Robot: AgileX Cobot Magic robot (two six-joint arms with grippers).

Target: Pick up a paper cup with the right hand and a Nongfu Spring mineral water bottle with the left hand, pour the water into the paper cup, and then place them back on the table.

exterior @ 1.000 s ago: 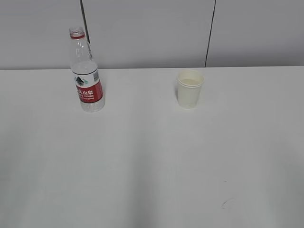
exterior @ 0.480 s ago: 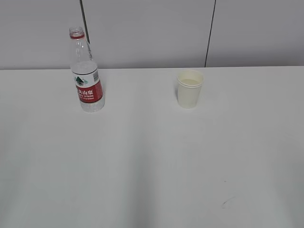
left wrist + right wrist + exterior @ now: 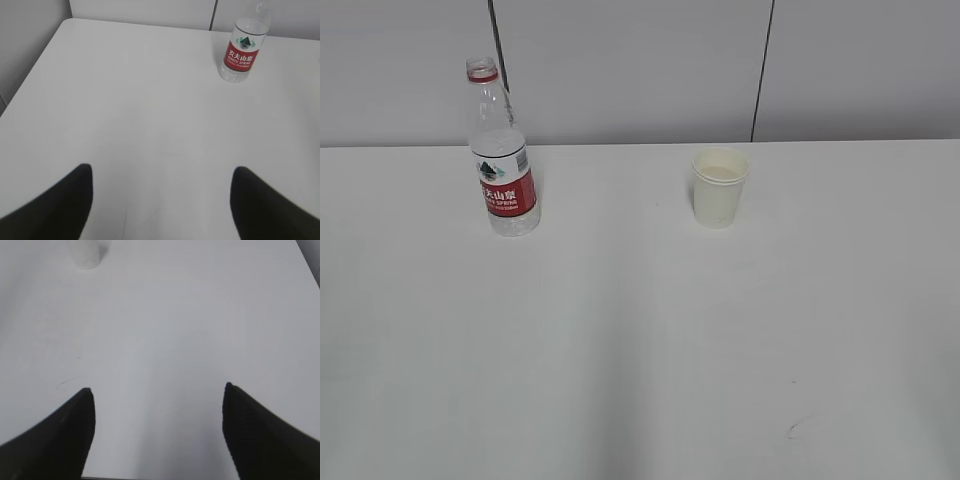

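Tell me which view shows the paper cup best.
The exterior view: the whole paper cup stands upright on the table, rim visible. The right wrist view shows only its base at the top edge; the left wrist view shows none.

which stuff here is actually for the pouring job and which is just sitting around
For the job:
- Nongfu Spring mineral water bottle, upright, cap off
- paper cup, upright, right of the bottle
- left tool and right tool, both open, holding nothing
- table

Just there:
- small dark scratch mark on the table
- grey wall panels behind
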